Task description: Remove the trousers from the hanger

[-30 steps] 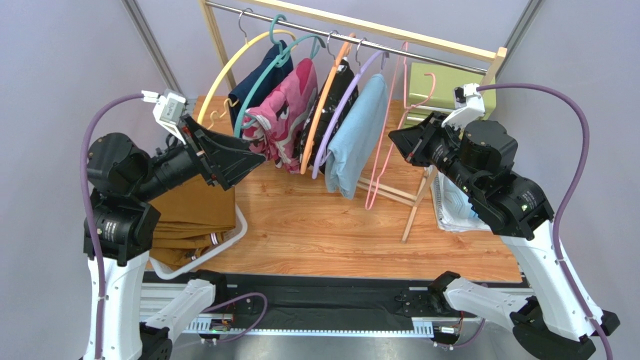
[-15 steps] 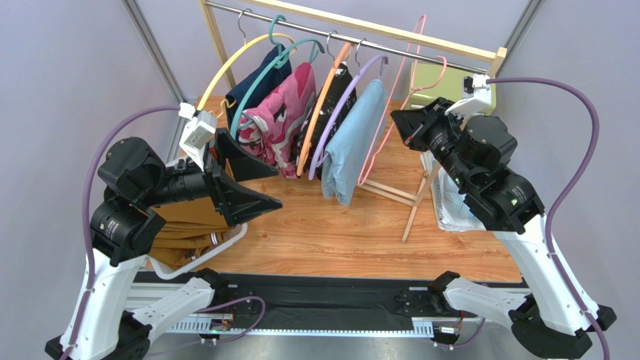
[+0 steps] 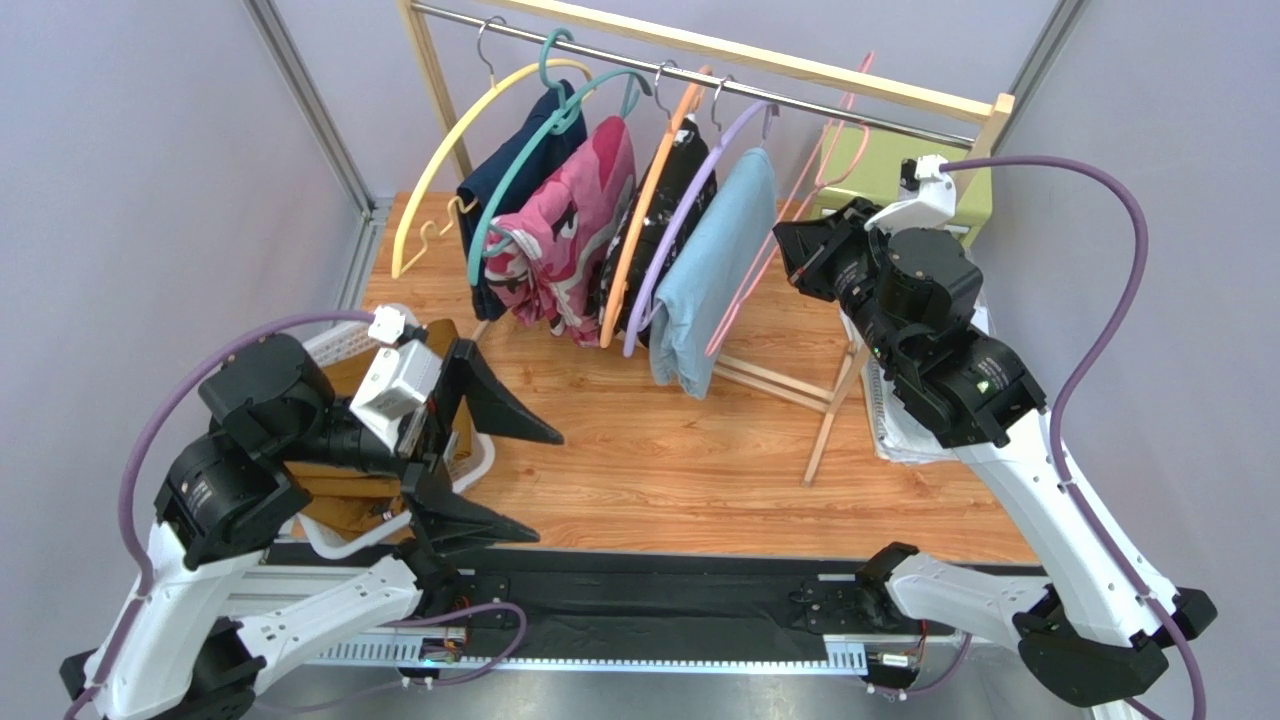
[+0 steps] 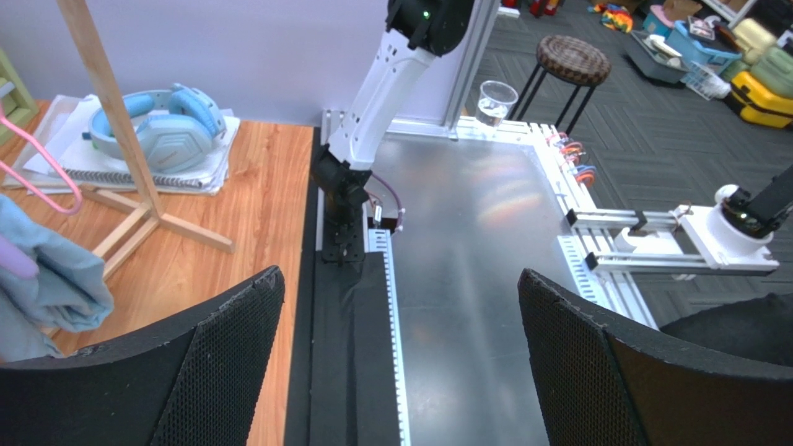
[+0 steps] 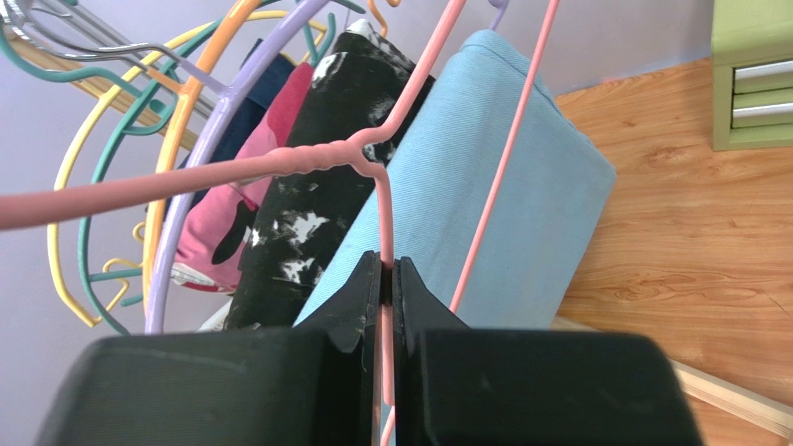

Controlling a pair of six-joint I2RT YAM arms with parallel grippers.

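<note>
Nearest us, the left gripper hung spread wide and empty beside the trousers, which lay heaped at the near-left of the table, already off the hanger. Farther on, the right gripper pinched that bare hanger's wire. We judged that only hooking it onto the rail remained, which called for careful alignment.

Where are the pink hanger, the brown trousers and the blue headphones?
pink hanger [image 5: 316,160]: right wrist view, its twisted neck.
brown trousers [image 3: 338,495]: top external view, a visible fold.
blue headphones [image 4: 172,139]: left wrist view, an ear cup.
</note>
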